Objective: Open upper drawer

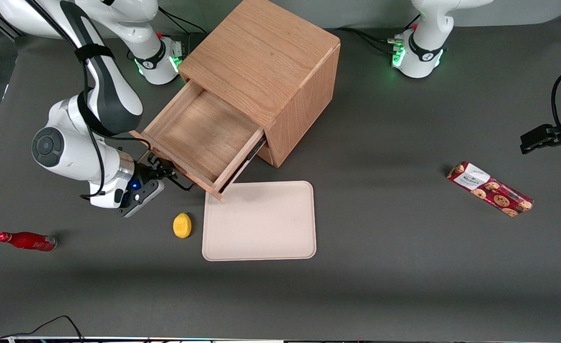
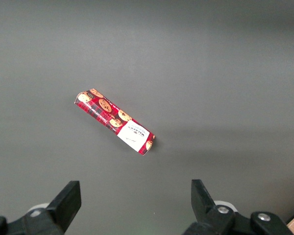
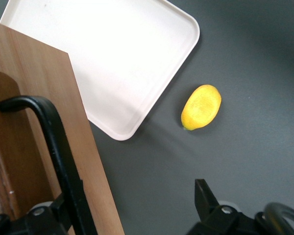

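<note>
At left-centre of the front view, the tool [image 1: 166,172] sits just beside the upper drawer [image 1: 199,138] front. Its fingers stand apart (handle [image 3: 49,142] alongside one, unclamped), and the drawer looks well drawn out.

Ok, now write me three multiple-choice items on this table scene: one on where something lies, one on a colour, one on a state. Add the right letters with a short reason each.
1. Where is the lemon?
A. In the drawer
B. On the table beside the tray
C. On top of the cabinet

2. What colour is the bottle lying toward the working arm's end of the table?
A. Red
B. Green
C. White

3. What state is the upper drawer in?
A. Shut flush
B. Pulled out and holding a box
C. Pulled out and empty

Answers: 1 B, the lemon sits on the dark table next to the tray's edge. 2 A, the bottle's body and cap are red. 3 C, the drawer's bare wooden floor shows, with the gripper open at its black handle, one finger beside the bar.
</note>
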You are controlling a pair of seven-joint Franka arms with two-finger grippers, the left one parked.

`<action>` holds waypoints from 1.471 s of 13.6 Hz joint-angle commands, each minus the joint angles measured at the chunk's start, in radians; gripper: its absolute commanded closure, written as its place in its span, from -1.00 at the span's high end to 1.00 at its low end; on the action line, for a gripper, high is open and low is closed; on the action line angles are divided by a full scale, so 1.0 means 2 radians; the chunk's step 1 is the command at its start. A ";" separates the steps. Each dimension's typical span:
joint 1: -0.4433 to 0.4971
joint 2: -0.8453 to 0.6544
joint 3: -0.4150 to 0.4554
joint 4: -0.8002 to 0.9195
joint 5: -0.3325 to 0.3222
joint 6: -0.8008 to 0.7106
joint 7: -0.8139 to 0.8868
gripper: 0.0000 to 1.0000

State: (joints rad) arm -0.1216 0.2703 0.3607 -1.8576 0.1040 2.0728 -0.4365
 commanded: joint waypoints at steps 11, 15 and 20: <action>-0.012 0.029 -0.008 0.047 -0.025 -0.001 -0.009 1.00; -0.013 0.013 -0.008 0.078 -0.024 -0.050 -0.007 1.00; -0.009 -0.031 -0.036 0.115 -0.032 -0.102 0.030 1.00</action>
State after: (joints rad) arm -0.1478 0.2685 0.3297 -1.6313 0.0579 1.8961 -0.4270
